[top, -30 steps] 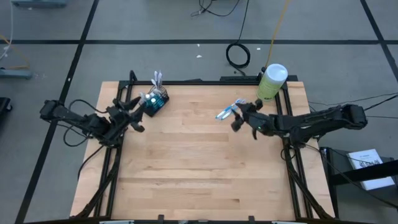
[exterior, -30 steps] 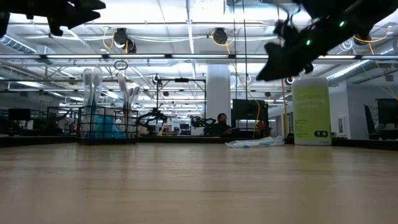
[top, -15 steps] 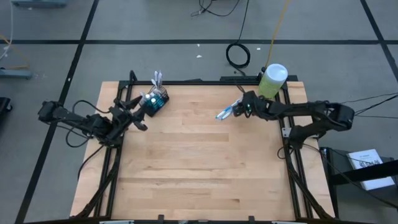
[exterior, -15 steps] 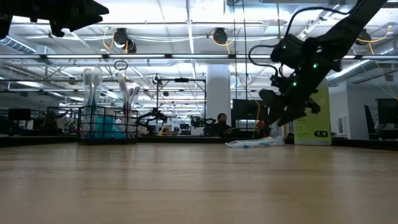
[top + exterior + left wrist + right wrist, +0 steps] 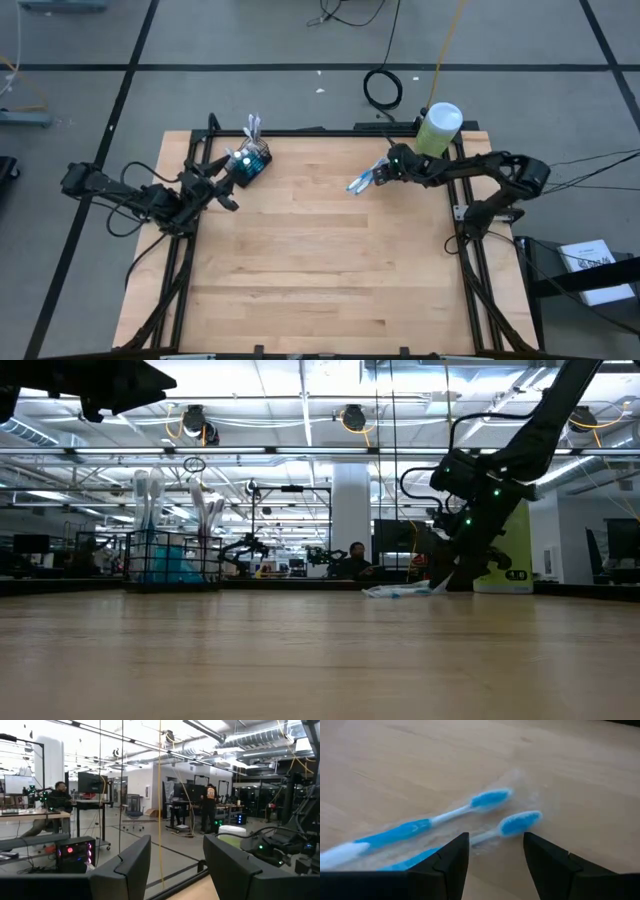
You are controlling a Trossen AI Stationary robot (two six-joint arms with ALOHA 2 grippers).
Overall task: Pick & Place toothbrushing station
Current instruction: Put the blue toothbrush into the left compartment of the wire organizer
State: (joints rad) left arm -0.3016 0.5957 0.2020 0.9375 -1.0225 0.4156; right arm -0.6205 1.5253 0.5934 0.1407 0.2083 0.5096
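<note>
While its fingers stand apart, right pincer [image 5: 492, 857] straddles loose toothbrushes [image 5: 470, 817] lying flat.

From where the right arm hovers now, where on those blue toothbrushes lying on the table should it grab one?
Probably mid-handle. The two toothbrushes lie flat, side by side on the wooden table, so coming straight down from above with the right gripper fingers either side of one slim handle looks best. The fingers are open and close above them.

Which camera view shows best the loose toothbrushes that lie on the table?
The right wrist view: the toothbrushes fill it. The high view and low view show a small pale-blue bundle; the left wrist view shows none.
</note>
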